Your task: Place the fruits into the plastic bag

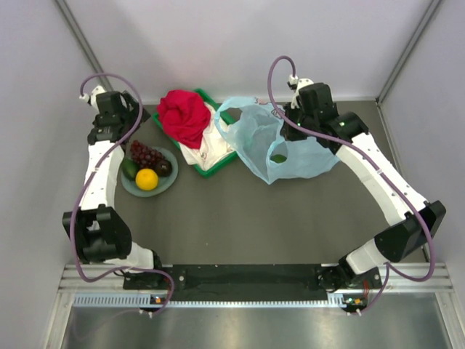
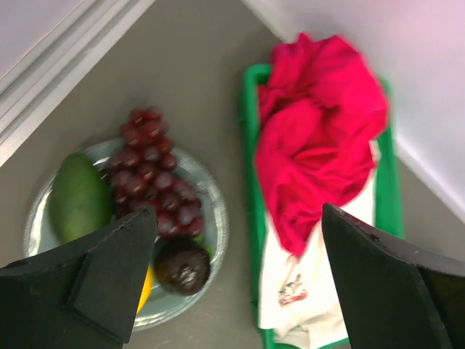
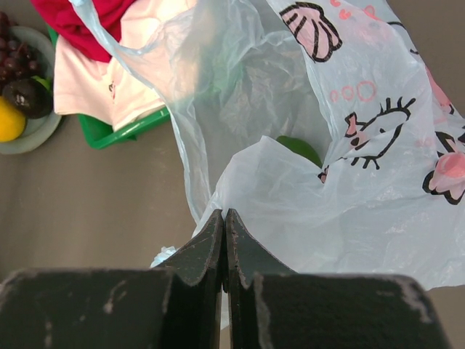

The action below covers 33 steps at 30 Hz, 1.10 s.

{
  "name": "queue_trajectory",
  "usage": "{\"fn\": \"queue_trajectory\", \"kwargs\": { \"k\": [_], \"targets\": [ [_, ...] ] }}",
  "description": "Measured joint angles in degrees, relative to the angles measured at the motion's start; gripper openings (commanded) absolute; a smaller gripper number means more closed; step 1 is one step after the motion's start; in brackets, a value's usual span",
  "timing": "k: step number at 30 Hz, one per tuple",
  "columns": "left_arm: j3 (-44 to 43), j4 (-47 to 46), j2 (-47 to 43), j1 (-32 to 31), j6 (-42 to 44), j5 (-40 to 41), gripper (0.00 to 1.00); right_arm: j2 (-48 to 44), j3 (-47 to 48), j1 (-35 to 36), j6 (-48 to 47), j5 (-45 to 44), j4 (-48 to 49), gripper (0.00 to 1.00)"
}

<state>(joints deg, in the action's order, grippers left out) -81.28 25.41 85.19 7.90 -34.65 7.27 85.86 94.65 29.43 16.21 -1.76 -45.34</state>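
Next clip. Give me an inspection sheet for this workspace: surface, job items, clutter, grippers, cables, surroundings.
Surface: dark grey table, no spills seen.
Job's things: grapes, orange, green fruit and dark round fruit on the plate; plastic bag with a green item inside.
Clutter: green tray holding a red cloth and a white cloth.
Grippers: left gripper open above plate and tray; right gripper shut, apparently pinching the bag's edge.
Cables: purple cables looped along both arms.
Surroundings: pale walls.

Pale-blue plastic bag (image 3: 290,218) with pink-and-black cartoon prints, dark purple-red grapes (image 2: 149,171), orange-yellow citrus (image 1: 147,179), green tray (image 2: 252,182), red cloth (image 2: 312,138).
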Motion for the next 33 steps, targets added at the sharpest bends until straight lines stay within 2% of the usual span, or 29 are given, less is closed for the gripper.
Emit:
{"fn": "queue_trajectory", "kwargs": {
  "k": [6, 16, 26, 33],
  "targets": [
    [9.1, 2.6, -3.3, 1.3, -1.9, 6.6, 0.99, 0.0, -0.2, 0.0, -0.1, -0.8, 0.0, 0.00],
    [17.1, 3.6, -4.7, 11.6, -2.6, 6.3, 0.99, 0.0, -0.3, 0.0, -1.2, -1.1, -0.1, 0.00],
    [17.6, 2.8, 4.1, 11.7, 2.4, 2.4, 0.97, 0.1, -0.1, 0.0, -2.5, -1.1, -0.4, 0.00],
    [17.4, 2.6, 7.6, 12.1, 3.4, 0.1, 0.86, 0.1, -0.1, 0.0, -2.7, -1.2, -0.5, 0.00]
  ]
}}
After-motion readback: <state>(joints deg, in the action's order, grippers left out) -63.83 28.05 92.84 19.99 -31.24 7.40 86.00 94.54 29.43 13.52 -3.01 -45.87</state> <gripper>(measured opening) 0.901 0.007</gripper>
